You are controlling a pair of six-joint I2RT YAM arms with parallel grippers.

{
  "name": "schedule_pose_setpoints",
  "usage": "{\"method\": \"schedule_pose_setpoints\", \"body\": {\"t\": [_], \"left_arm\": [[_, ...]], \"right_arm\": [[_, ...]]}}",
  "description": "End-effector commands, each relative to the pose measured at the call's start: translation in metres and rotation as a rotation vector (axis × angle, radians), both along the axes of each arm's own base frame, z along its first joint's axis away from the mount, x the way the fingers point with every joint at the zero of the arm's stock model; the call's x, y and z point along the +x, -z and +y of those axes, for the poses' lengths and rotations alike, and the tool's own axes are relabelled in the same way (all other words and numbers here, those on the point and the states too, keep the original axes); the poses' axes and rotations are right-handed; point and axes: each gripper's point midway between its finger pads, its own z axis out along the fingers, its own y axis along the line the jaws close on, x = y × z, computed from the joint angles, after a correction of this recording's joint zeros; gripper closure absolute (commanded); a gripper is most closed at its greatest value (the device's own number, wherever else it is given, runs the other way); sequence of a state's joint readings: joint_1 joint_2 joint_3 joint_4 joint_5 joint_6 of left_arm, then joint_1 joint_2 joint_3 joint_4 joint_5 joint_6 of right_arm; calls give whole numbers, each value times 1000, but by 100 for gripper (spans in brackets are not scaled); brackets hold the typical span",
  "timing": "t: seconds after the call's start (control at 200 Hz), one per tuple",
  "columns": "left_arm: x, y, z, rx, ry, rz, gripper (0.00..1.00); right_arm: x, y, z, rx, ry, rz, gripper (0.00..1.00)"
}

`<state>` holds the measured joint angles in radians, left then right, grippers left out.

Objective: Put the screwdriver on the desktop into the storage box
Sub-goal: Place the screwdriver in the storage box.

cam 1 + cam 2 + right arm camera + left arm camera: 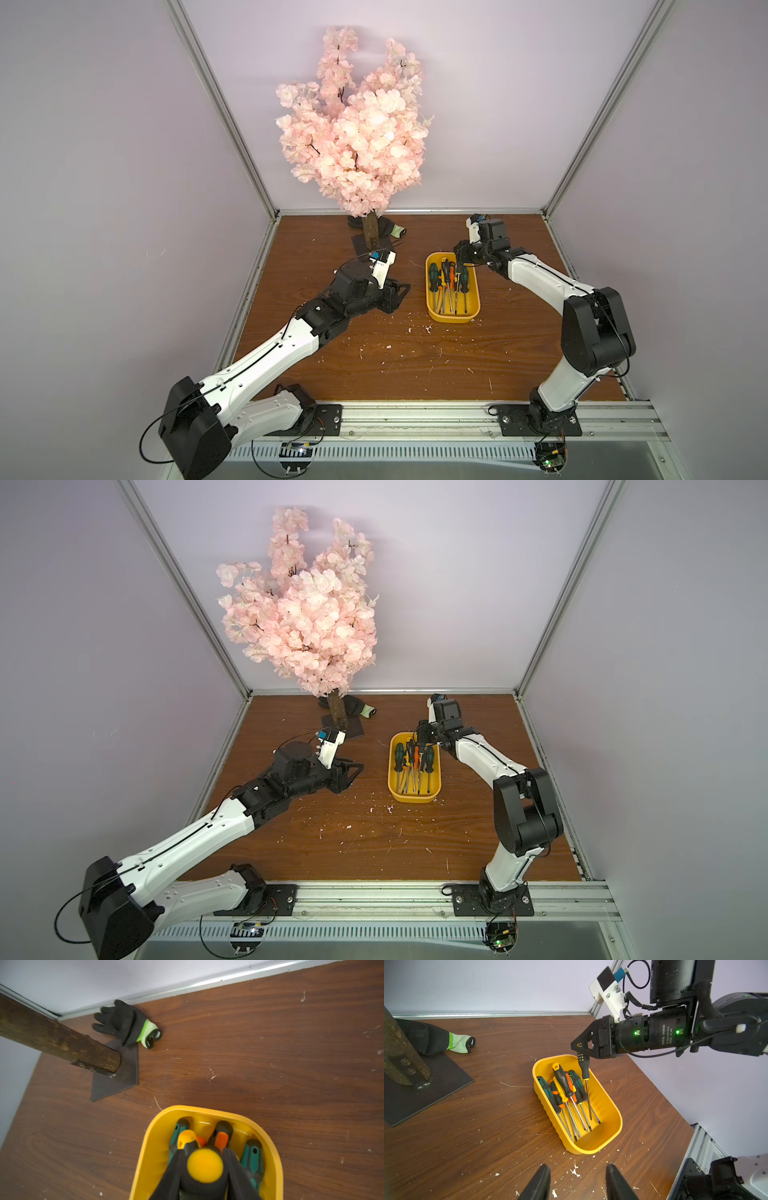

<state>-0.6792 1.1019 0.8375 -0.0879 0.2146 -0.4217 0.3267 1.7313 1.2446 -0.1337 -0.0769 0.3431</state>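
My left tool (578, 1183) hangs over the reddish-brown wood-grain table (374, 357), its two dark fingers parted with nothing between them. I judge it is parked off to the side so as not to crowd the drop. Behind it stands the pink-blossomed artificial tree (357, 124) on its dark square base plate (425, 1093), with a black work glove with a green-and-white cuff (460, 1043) lying at the plate's far edge. Neither belongs to the job, and both are well apart from the box. Further right, the yellow plastic storage box with rounded corners (583, 1148) sits flat on the table. It already holds a bundle of screwdrivers with green, orange and yellow handles (564, 1084), handles at the far end and shafts toward my bases. Over that far end my right tool (578, 1047) is clamped on the butt of the black-handled screwdriver with yellow dots and a yellow collar (584, 1068). This one hangs tip-down within the box walls, beside the others; whether its tip touches the bottom I cannot tell. Gripping it by the end sends the shaft in first, so letting go should lay it alongside the rest.
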Motion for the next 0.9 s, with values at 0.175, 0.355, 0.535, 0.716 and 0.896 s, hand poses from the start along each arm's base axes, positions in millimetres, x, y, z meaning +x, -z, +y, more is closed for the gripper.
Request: {"method": "schedule_pose_setpoints", "body": {"t": [0.175, 0.355, 0.535, 0.716, 0.896], "left_arm": [[10, -4, 11, 10, -74, -2, 50], [14, -1, 16, 19, -96, 4, 49], [20, 0, 19, 25, -121, 1, 43], [32, -1, 26, 49, -167, -9, 41], [61, -3, 66, 57, -329, -19, 28]], "right_arm": [[3, 25, -3, -64, 3, 49, 78], [3, 24, -1, -68, -8, 63, 64], [4, 1, -3, -65, -7, 22, 52], [2, -29, -7, -67, 0, -40, 51], [-7, -63, -23, -86, 51, -155, 49]]}}
